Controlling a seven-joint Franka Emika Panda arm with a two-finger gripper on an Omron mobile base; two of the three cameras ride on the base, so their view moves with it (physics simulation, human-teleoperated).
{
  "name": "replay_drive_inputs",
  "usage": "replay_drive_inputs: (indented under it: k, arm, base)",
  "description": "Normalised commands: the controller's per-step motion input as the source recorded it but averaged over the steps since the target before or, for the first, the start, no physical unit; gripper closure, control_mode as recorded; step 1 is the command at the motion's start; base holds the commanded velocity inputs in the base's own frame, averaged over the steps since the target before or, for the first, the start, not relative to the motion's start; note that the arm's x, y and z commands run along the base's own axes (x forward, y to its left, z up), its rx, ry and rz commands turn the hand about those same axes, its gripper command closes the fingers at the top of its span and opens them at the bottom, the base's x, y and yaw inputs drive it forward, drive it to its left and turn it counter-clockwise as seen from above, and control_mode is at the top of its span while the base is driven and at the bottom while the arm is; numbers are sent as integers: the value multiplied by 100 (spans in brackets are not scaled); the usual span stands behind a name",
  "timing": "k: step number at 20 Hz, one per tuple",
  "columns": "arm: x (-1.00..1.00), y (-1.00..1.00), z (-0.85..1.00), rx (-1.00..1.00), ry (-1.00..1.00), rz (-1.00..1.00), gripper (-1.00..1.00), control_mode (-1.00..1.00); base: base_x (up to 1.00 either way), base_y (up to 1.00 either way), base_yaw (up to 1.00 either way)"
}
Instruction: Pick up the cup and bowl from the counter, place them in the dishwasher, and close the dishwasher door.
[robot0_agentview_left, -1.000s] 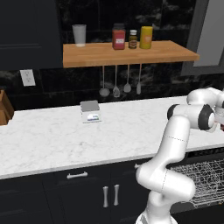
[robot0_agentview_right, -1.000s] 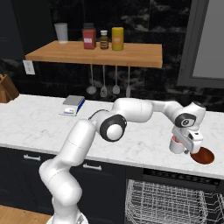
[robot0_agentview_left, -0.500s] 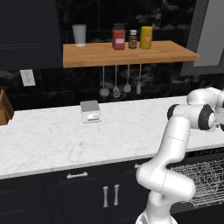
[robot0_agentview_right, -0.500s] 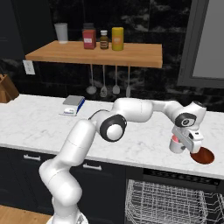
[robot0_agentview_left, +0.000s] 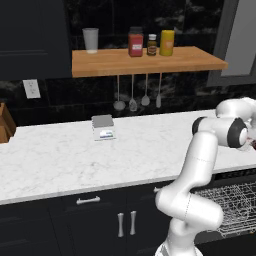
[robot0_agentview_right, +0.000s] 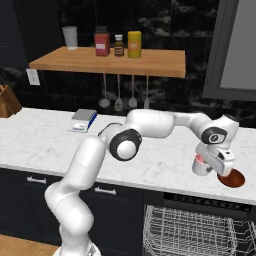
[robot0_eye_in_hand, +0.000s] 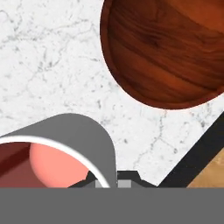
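Note:
The cup (robot0_eye_in_hand: 65, 144), grey outside and pink-red inside, stands on the white marble counter (robot0_eye_in_hand: 43, 65) near its front edge. My gripper (robot0_eye_in_hand: 107, 180) is shut on the cup's rim wall, one finger inside and one outside. The brown wooden bowl (robot0_eye_in_hand: 162, 52) lies just beyond the cup. In the right base view the gripper (robot0_agentview_right: 212, 161) reaches down to the cup (robot0_agentview_right: 200, 166), with the bowl (robot0_agentview_right: 231, 179) right of it. Below the counter (robot0_agentview_right: 50, 140), the dishwasher's silvery wire rack (robot0_agentview_right: 200, 230) is pulled out. The dishwasher door is out of view.
A small grey scale (robot0_agentview_left: 103, 127) sits mid-counter. A wooden block (robot0_agentview_right: 7, 100) stands at the far left. The wall shelf (robot0_agentview_left: 145, 60) holds a cup and jars, with utensils (robot0_agentview_left: 132, 95) hanging beneath. Dark cabinets with silver handles (robot0_agentview_left: 125, 222) lie left of the rack (robot0_agentview_left: 230, 205).
The jaws have closed from wide open onto the cup's rim. The arm has moved slightly; the bowl has stayed where it was.

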Motion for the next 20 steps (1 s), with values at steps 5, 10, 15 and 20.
replay_drive_inputs:
  k: [5,10,15,20]
  arm:
    - [-97,46,7,-2,-14,29,100,-100]
    - [-70,65,0,-9,-9,35,100,-100]
    - [-52,57,0,-9,-1,38,100,-100]
    - [-70,28,-8,-3,-8,33,100,-100]
  base:
    - [0,0,0]
    - [0,0,0]
    - [0,0,0]
    - [0,0,0]
